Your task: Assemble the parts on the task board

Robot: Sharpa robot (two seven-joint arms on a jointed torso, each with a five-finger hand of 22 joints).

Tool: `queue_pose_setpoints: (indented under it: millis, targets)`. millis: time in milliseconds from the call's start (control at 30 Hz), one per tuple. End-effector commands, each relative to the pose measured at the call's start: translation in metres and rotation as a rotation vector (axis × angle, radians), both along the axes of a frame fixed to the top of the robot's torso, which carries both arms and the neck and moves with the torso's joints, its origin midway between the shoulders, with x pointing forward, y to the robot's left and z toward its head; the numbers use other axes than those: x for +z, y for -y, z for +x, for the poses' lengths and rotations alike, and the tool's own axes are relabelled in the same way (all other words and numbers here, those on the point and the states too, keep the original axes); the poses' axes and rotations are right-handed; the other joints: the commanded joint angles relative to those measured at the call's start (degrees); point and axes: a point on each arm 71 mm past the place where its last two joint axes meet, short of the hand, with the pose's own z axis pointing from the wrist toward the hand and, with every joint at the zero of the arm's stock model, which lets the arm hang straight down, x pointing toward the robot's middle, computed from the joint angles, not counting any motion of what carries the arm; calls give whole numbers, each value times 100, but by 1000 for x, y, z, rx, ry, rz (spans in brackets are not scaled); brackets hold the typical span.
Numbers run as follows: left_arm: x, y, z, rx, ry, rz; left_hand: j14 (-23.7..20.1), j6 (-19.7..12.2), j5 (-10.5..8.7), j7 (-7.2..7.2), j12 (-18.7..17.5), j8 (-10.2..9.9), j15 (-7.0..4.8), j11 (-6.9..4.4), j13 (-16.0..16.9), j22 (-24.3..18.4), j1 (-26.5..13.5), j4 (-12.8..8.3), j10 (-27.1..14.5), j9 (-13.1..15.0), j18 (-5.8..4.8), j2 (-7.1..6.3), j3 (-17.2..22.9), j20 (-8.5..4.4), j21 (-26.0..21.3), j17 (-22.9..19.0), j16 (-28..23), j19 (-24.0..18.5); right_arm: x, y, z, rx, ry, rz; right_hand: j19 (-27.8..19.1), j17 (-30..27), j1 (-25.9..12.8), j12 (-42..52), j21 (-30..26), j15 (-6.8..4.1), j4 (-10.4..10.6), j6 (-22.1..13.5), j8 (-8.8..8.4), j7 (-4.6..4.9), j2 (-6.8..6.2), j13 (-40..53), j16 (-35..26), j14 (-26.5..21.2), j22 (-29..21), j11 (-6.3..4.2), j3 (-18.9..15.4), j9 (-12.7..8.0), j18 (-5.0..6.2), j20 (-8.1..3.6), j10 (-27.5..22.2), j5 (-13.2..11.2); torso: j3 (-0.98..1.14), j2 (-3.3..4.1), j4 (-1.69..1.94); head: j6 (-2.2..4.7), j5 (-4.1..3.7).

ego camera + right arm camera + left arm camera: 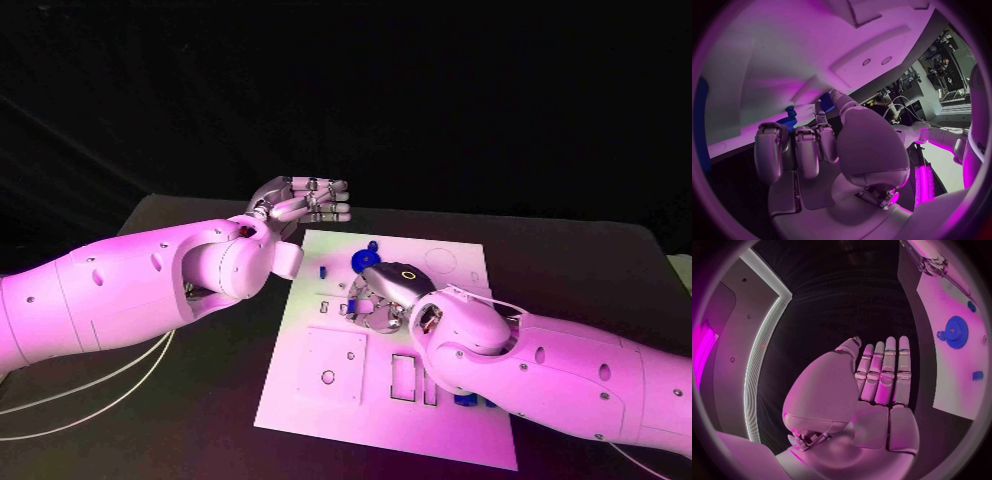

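Task board (378, 400) lies flat on the black table (577, 260), its long axis running from the robot's side toward the far edge, with a slight lean to the robot's right at the near end. Blue gear (362, 262) sits on the board's far portion, flat face up; in the left wrist view the same gear (957, 332) shows toothed and round, with a small blue knob touching its rim. A small blue block (977, 375) lies on the board apart from the gear, and another dark blue piece (971, 305) sits farther along the board. More blue pieces (464, 400) rest near the board's near right edge, partly hidden by the right arm. Right hand (378, 300) is held above the board just on the robot's side of the gear, fingers curled toward the surface; right wrist view shows the fingers (795, 150) bent close to the white board with a blue part (791, 118) just beyond the fingertips. Cannot tell whether it grips anything. Left hand (300, 203) is held up off the board's far left corner, well apart from the gear, holding nothing; left wrist view shows its fingers (886, 372) straight and lying side by side.
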Motion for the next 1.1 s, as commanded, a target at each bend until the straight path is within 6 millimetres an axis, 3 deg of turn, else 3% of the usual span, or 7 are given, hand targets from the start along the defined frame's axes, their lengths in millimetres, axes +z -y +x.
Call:
queue_pose_setpoints:
  millis: [33,633,800,1100]
  targets:
    - [1,2,-1,-21,4,-10,16,11,3,42,-21,-32,28,24,1,-7,20,8,24,-3,77,-39,37,16,-33,-2,-23,6,-3,0,0,0,-4,-24,4,1286,-2,-33,-44,44,2,-47,-28,3,-46,535,-38,543,756,11,-47,-9,-21,41,-39,-7,1,0,-4,8,5]
    - [1,2,-1,-20,3,-9,16,11,3,42,-21,-32,28,24,1,-7,20,8,24,-3,77,-39,37,16,-33,-2,-23,6,-2,1,0,-2,2,-16,-63,1238,-71,-175,-156,102,87,-252,-122,74,-176,382,-60,530,677,78,-204,-70,5,96,-191,-104,2,-2,-4,11,-1]
    - [1,2,-1,-19,3,-9,16,11,3,42,-21,-32,28,24,1,-7,20,8,24,-3,77,-39,37,16,-33,-2,-23,6,-1,1,0,2,12,0,-73,1272,-146,-209,-186,137,202,-388,-163,111,-304,340,-47,538,669,115,-448,-103,10,130,-247,146,0,-6,-5,14,-12]
    - [1,1,0,-24,1,-7,18,12,3,43,-26,-37,28,24,1,-9,17,9,25,-3,77,-42,39,17,-34,-2,-29,7,6,5,-4,3,66,102,-155,1262,-44,-324,-330,209,459,-686,-241,204,-343,200,-53,534,575,200,-850,-188,42,194,-409,116,5,-9,-5,41,-28]
